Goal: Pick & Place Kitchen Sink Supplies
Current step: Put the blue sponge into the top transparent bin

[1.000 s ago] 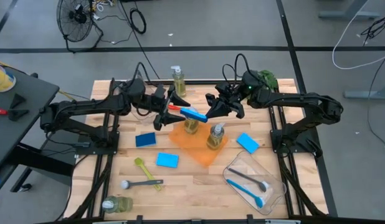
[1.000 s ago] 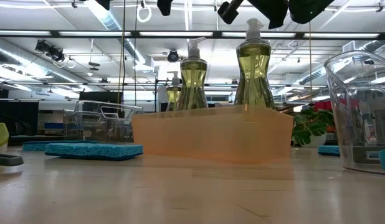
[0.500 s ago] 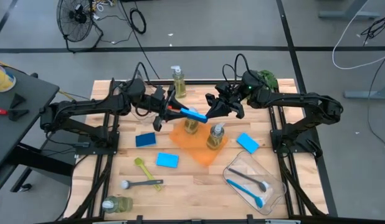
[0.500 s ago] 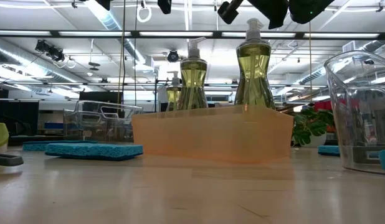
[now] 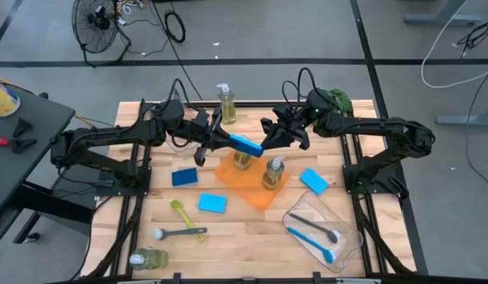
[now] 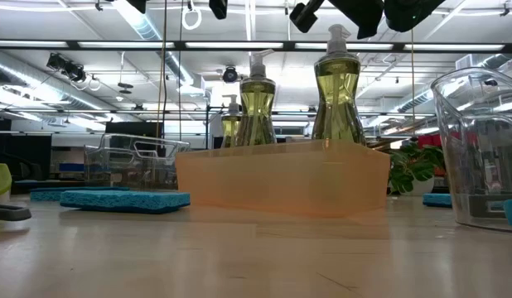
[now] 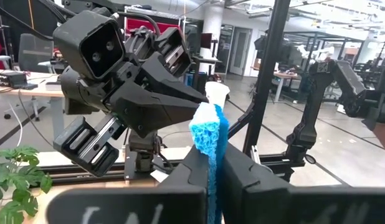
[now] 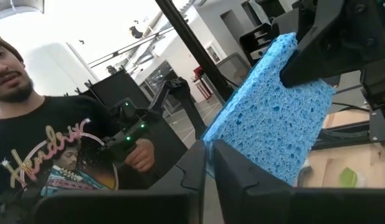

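A blue sponge (image 5: 245,144) hangs in the air over the orange tray (image 5: 256,188), between my two grippers. My left gripper (image 5: 220,139) is shut on its left end and my right gripper (image 5: 262,146) on its right end. Two soap bottles (image 5: 242,160) (image 5: 273,172) stand upright in the tray. A third bottle (image 5: 226,102) stands at the far edge, and another (image 5: 148,258) lies on its side at the near left. Three more sponges (image 5: 184,177) (image 5: 212,203) (image 5: 313,181) lie flat on the table. A yellow-green brush (image 5: 179,213) and a grey brush (image 5: 177,233) lie near left. My left gripper pinches the sponge's left end (image 7: 209,140) between its two fingers, which sit on the two broad faces. The fingers come about level from the table's left. The sponge is clear of the tray and bottles. My right gripper pinches the sponge's right end (image 8: 225,146) between its two fingers, by a narrow strip at the edge. It comes from the table's right, and the sponge reaches away from it toward the left gripper.
A clear bin (image 5: 350,237) at the near right holds a blue and a grey brush. A green plant (image 5: 337,100) stands at the far right corner. A person (image 8: 49,155) shows beyond the table in the right wrist view.
My left gripper has shut on the sponge's left end; a second ago its fingers stood apart on either side of it. The sponge has stayed in the air over the tray, and my right gripper has kept its place.
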Robot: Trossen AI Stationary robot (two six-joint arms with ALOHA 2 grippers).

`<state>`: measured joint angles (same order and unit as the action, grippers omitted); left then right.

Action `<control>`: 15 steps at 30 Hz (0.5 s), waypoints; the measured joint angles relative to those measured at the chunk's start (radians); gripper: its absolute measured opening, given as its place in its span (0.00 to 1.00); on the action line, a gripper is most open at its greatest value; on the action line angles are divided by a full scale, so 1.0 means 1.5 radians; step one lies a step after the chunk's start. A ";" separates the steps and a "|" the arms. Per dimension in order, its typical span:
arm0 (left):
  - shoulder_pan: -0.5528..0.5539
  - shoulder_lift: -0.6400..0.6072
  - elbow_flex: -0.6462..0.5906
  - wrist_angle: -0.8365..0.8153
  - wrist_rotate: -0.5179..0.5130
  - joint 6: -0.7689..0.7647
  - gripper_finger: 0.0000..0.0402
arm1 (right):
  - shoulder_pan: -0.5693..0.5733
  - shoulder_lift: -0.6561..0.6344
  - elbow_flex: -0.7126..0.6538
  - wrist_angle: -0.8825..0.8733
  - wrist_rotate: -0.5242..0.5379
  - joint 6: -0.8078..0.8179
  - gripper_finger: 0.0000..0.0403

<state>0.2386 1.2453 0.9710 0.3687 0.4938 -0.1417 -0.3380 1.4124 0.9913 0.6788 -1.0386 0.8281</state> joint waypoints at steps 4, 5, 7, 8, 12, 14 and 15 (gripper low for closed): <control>0.001 0.000 0.000 0.000 -0.002 -0.001 0.05 | -0.001 0.000 0.000 0.013 0.000 0.010 0.22; 0.001 0.000 0.000 0.000 -0.002 0.000 0.05 | -0.001 0.000 0.000 0.021 0.000 0.015 0.25; 0.002 0.000 0.000 -0.001 -0.002 0.000 0.05 | -0.001 0.000 0.000 0.031 0.000 0.016 0.31; 0.005 0.000 0.000 -0.001 -0.002 -0.001 0.05 | -0.001 0.000 0.000 0.038 0.001 0.016 0.34; 0.020 0.000 0.001 -0.003 -0.001 -0.002 0.03 | -0.006 0.000 0.000 0.067 0.004 0.006 0.45; 0.031 -0.009 0.001 -0.019 -0.002 -0.002 0.03 | -0.013 0.000 0.000 0.073 0.007 -0.006 0.50; 0.037 -0.014 0.001 -0.026 -0.002 -0.002 0.03 | -0.017 0.000 0.000 0.076 0.011 -0.012 0.52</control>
<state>0.2945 1.2246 0.9718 0.3295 0.4914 -0.1440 -0.3641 1.4124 0.9913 0.7928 -1.0219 0.8103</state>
